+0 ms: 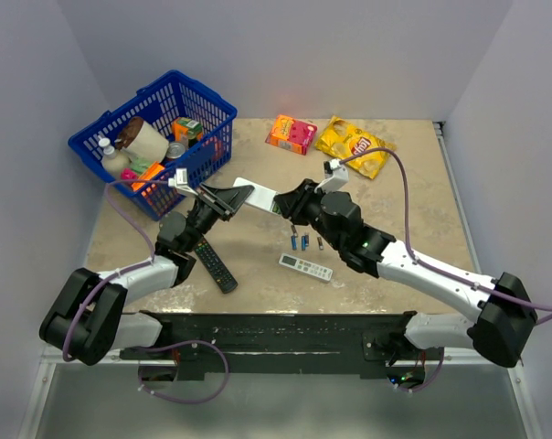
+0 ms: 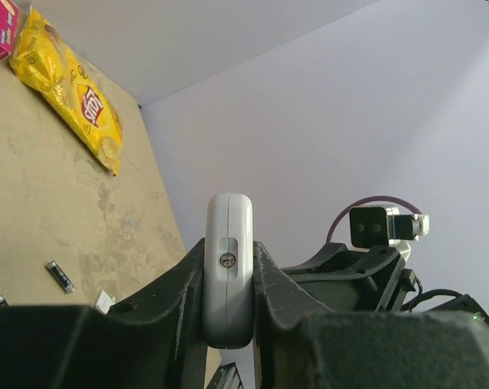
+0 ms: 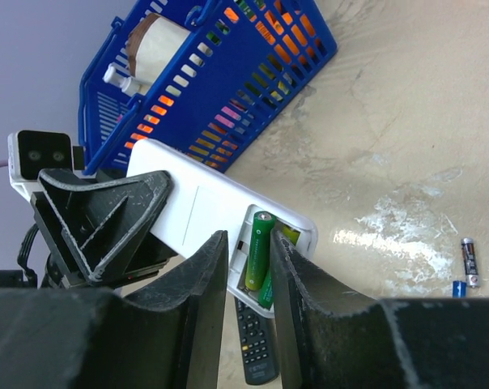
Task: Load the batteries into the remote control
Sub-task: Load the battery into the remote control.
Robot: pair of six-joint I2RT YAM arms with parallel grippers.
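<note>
Your left gripper point(image 2: 228, 301) squeezes the remote control point(image 2: 228, 235); green battery point(image 3: 261, 233) is in; right gripper point(image 3: 247, 261) hold unclear; next, the batteries point(image 1: 303, 242) at its 5 o'clock.

White remote control point(image 3: 194, 212), green batteries point(image 3: 259, 250), blue basket point(image 3: 305, 53), yellow bag point(image 1: 354, 146).

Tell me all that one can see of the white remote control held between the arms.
The remote control is short, wide and white, plastic by its look. It is held in the air, its plain back towards the right wrist camera; its face is hidden. The left claw clamps one end. At the other end the battery compartment lies open with a green battery in it, and the right claw straddles that battery.
</note>
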